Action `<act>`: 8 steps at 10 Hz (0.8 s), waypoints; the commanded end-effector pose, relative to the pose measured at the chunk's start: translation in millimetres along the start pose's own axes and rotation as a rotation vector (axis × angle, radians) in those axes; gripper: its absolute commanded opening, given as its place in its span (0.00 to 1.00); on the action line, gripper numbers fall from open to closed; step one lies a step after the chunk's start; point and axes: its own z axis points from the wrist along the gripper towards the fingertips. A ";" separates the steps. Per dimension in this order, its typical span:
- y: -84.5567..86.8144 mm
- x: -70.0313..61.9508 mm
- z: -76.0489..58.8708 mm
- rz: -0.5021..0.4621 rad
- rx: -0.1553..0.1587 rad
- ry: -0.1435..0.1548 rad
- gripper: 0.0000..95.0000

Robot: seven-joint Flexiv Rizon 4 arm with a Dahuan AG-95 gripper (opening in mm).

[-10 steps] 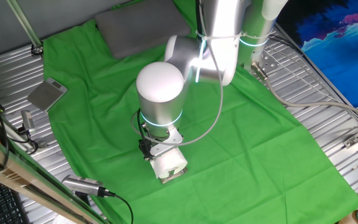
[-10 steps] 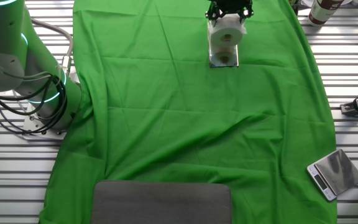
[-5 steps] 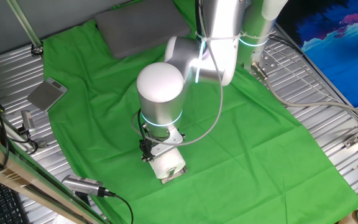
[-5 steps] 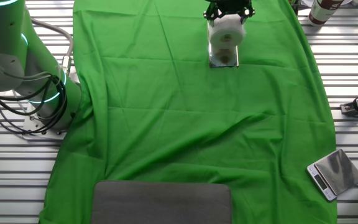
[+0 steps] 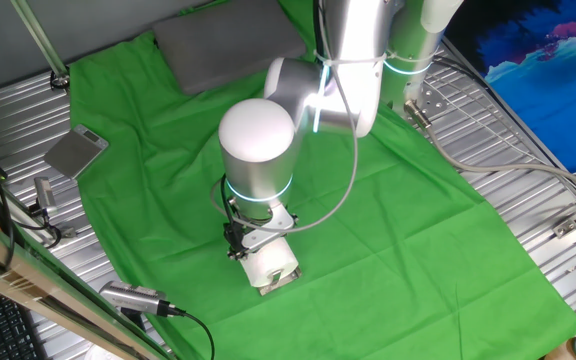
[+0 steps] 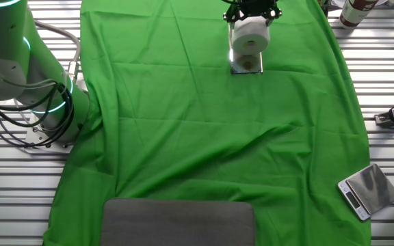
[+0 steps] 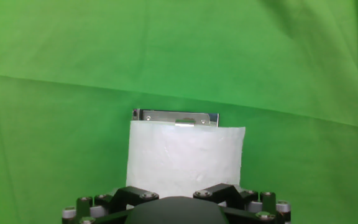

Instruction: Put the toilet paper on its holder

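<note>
1. The hand point(image 6: 252, 9) sits at the far edge of the green cloth point(image 6: 211, 130) in the other fixed view, with its black linkages showing just above the toilet paper point(image 6: 250, 34).
2. The hand is open at the toilet paper. In the hand view the roll point(image 7: 184, 158) fills the space directly ahead of the finger bases, with its curved white side facing the camera.
3. The roll's hollow core faces the camera in the other fixed view, so its axis runs level.
4. The holder point(image 7: 176, 116) shows in the hand view as a shiny chrome strip just beyond the roll's far edge; most of it is hidden behind the paper.
5. In the other fixed view the holder point(image 6: 246, 65) lies on the cloth just beneath the roll. Whether roll and plate are touching cannot be told.
6. In one fixed view the arm's white end cap point(image 5: 257, 131) hides only the top of the hand. The roll point(image 5: 271, 263) shows below it, with a sliver of holder point(image 5: 280, 283) at its lower edge.
7. Other items: a grey pad point(image 6: 178, 222) at the near cloth edge and a small scale point(image 6: 368, 189) on the slatted worktop point(image 6: 382, 82) to the right.
</note>
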 end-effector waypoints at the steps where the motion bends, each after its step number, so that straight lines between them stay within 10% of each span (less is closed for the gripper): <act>1: 0.0 -0.2 -2.5 -0.001 -0.004 -0.002 1.00; 8: 0.4 14.4 -18.0 -0.029 -0.013 -0.006 1.00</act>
